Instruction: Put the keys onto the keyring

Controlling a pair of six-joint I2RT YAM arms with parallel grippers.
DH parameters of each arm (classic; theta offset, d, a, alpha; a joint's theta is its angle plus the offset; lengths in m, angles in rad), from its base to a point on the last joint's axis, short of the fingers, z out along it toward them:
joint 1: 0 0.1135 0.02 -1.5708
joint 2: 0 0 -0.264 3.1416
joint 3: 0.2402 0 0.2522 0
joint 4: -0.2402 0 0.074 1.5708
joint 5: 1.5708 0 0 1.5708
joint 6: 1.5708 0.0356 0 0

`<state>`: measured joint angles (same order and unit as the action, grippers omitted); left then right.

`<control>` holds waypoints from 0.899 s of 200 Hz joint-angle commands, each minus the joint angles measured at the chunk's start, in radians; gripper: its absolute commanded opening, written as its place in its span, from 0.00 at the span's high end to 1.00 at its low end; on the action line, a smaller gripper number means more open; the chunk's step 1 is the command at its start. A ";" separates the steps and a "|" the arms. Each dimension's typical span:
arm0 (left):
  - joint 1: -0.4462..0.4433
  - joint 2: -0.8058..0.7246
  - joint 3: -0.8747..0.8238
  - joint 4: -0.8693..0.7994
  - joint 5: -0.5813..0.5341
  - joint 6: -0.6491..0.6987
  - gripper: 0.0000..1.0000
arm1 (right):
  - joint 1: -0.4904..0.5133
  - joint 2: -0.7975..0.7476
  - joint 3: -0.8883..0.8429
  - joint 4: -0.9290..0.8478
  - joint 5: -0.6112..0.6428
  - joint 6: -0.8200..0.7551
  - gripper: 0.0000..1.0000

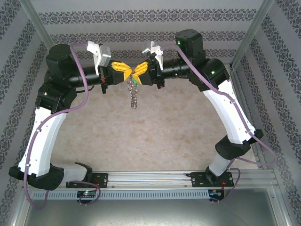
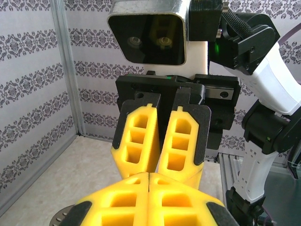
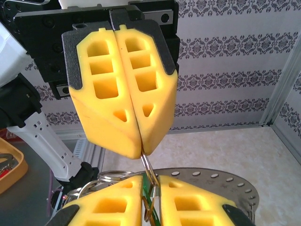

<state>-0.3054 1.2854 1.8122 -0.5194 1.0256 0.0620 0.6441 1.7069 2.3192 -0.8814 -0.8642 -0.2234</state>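
— So, what do we have at the left gripper?
— We see its yellow fingers clenched flat together, with a thin wire of the keyring nipped at their tips.
— And the right gripper?
— It stands tip to tip with the left, a metal loop in the slim gap between its fingers. We cannot tell whether it grips, because the pads block us.
— The key?
— A green speck just under the meeting fingertips is probably it. An orange tray sits well off to the side.
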 commanded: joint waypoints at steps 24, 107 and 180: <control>0.014 -0.015 -0.013 0.112 0.034 -0.037 1.00 | 0.006 0.014 0.031 0.024 -0.042 -0.010 0.85; 0.020 -0.025 -0.039 0.136 0.045 -0.065 1.00 | 0.008 0.016 0.049 0.018 -0.035 -0.020 1.00; 0.021 -0.025 0.024 -0.132 -0.112 0.160 0.59 | 0.028 0.094 0.235 -0.247 0.165 -0.147 1.00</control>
<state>-0.2924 1.2743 1.7905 -0.5301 0.9955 0.1005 0.6468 1.7565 2.4443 -0.9775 -0.8066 -0.2687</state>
